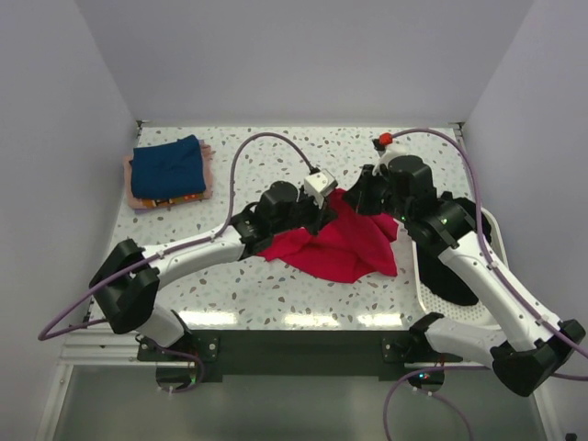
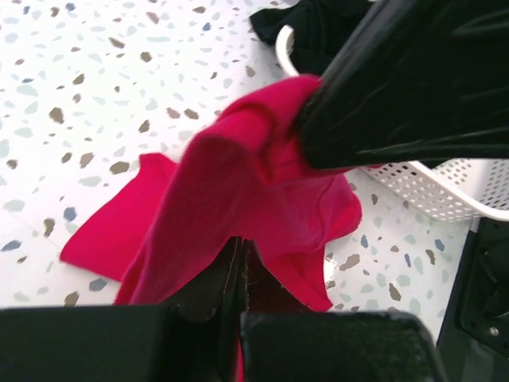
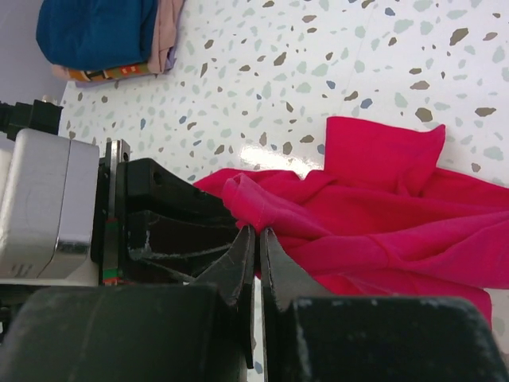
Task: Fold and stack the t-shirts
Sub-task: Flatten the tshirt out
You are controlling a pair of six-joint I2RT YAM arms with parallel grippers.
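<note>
Plainly, the red t-shirt [image 1: 344,248] is light, limp cloth: it lies crumpled at mid-table between the two arms and sags into folds wherever nothing holds it. The left gripper [image 2: 241,259] has its fingers pressed together on a ridge of the fabric, and the right gripper [image 3: 256,239] nips a neighbouring fold just beside it. Cloth like this keeps no shape, so it is probably best held at two points well apart on a hem or the shoulders, to draw it flat. The navy t-shirt [image 1: 167,165] sits folded on the stack at the far left; black t-shirts [image 1: 457,287] lie in the white basket [image 1: 424,294].
</note>
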